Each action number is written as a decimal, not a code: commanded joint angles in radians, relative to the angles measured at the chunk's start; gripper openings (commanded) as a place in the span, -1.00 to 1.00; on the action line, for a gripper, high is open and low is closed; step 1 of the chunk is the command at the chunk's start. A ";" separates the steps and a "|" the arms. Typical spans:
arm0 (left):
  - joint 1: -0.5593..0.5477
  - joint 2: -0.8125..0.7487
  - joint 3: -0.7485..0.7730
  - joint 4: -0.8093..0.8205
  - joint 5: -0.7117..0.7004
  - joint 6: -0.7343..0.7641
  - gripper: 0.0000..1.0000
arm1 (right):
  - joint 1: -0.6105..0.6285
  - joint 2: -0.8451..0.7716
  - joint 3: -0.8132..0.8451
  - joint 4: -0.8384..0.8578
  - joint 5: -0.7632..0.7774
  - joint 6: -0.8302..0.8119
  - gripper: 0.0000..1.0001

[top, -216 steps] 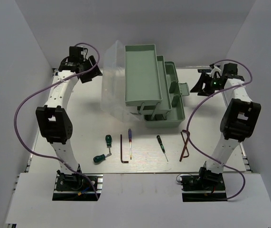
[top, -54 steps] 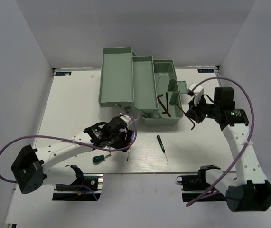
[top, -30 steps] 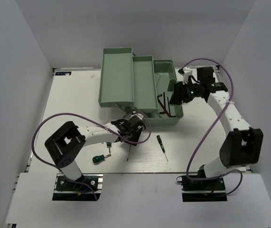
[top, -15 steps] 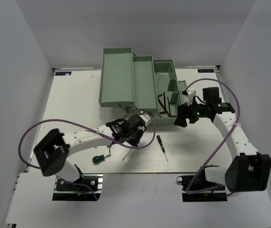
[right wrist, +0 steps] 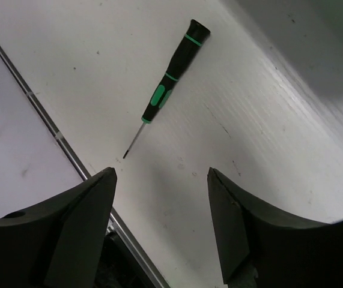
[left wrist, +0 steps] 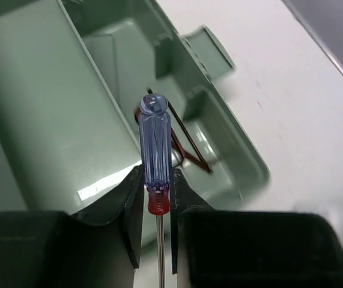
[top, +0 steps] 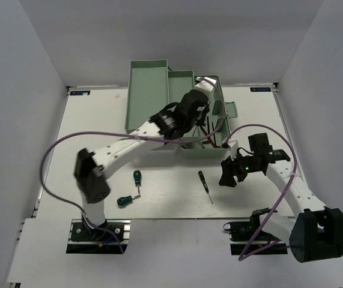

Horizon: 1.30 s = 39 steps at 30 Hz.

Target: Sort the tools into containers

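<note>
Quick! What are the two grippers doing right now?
Left gripper: closed on the blue-handled screwdriver.
Right gripper: open, holding nothing.

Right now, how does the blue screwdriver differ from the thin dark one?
The blue screwdriver is clamped in the left gripper above the toolbox; the thin dark screwdriver lies loose on the table. The blue one's handle is translucent with a red collar; the dark one's is black with green bands. Both have slim metal shafts.

A white table [top: 99, 126] is shown. A mint-green toolbox [top: 147, 90] is set at its far middle. Two green-handled screwdrivers [top: 137, 177] [top: 125, 200] are laid near left, and a thin dark screwdriver [top: 205, 183] near centre.
</note>
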 commanded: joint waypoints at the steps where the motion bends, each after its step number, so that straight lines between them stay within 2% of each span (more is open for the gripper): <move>1: 0.035 0.177 0.212 -0.098 -0.159 0.042 -1.00 | 0.035 -0.010 -0.004 0.046 -0.002 0.008 0.38; 2: 0.045 0.252 0.256 -0.112 -0.181 0.055 -1.00 | 0.055 -0.008 -0.008 0.053 0.001 0.025 0.38; 5: 0.072 0.334 0.420 -0.156 -0.205 0.065 -1.00 | 0.101 -0.010 -0.023 0.101 0.011 0.074 0.38; 7: 0.100 0.365 0.450 -0.166 -0.216 0.065 -1.00 | 0.132 -0.007 -0.034 0.115 0.011 0.103 0.38; 10: 0.123 0.348 0.450 -0.166 -0.228 0.053 -1.00 | 0.193 0.002 -0.046 0.168 0.027 0.141 0.38; 14: 0.160 0.264 0.341 -0.089 -0.218 0.062 -1.00 | 0.251 0.036 -0.047 0.219 0.073 0.191 0.38; 18: 0.189 0.297 0.369 -0.123 -0.178 0.062 -1.00 | 0.322 0.094 -0.041 0.315 0.142 0.273 0.38; 19: 0.201 0.298 0.369 -0.123 -0.143 0.062 -0.98 | 0.325 0.129 -0.040 0.326 0.198 0.286 0.38; 20: 0.201 0.311 0.369 -0.133 -0.130 0.052 -0.92 | 0.337 0.136 -0.038 0.366 0.215 0.310 0.38; 21: 0.210 0.311 0.369 -0.133 -0.130 0.042 -0.62 | 0.345 0.157 -0.031 0.377 0.237 0.330 0.38; 24: 0.210 0.321 0.369 -0.152 -0.106 0.021 -0.16 | 0.371 0.210 -0.021 0.412 0.321 0.352 0.40; 25: 0.221 0.311 0.354 -0.152 -0.092 0.021 0.07 | 0.370 0.219 -0.020 0.418 0.332 0.359 0.40; 28: 0.221 0.275 0.333 -0.141 -0.081 0.012 0.28 | 0.405 0.243 -0.034 0.464 0.393 0.408 0.37; 30: 0.221 0.224 0.324 -0.141 -0.081 0.012 0.30 | 0.426 0.253 -0.052 0.504 0.476 0.445 0.37; 32: 0.221 0.161 0.272 -0.118 -0.081 0.012 0.33 | 0.445 0.265 -0.083 0.529 0.522 0.498 0.35; 34: 0.195 0.082 0.185 -0.087 -0.081 0.012 0.33 | 0.466 0.272 -0.107 0.547 0.536 0.547 0.23; 35: 0.195 -0.025 0.136 -0.078 -0.081 0.012 0.33 | 0.472 0.277 -0.113 0.550 0.554 0.557 0.20; 36: 0.195 -0.091 0.075 -0.049 -0.065 -0.025 0.27 | 0.495 0.274 -0.121 0.556 0.568 0.559 0.16; 37: 0.195 -0.162 -0.073 -0.034 -0.064 -0.040 0.20 | 0.502 0.274 -0.145 0.569 0.577 0.562 0.09; 38: 0.186 -0.237 -0.152 -0.023 -0.076 -0.060 0.01 | 0.512 0.276 -0.152 0.567 0.582 0.567 0.03; 39: 0.186 -0.379 -0.296 -0.023 -0.087 -0.098 -0.08 | 0.518 0.269 -0.167 0.572 0.588 0.568 -0.04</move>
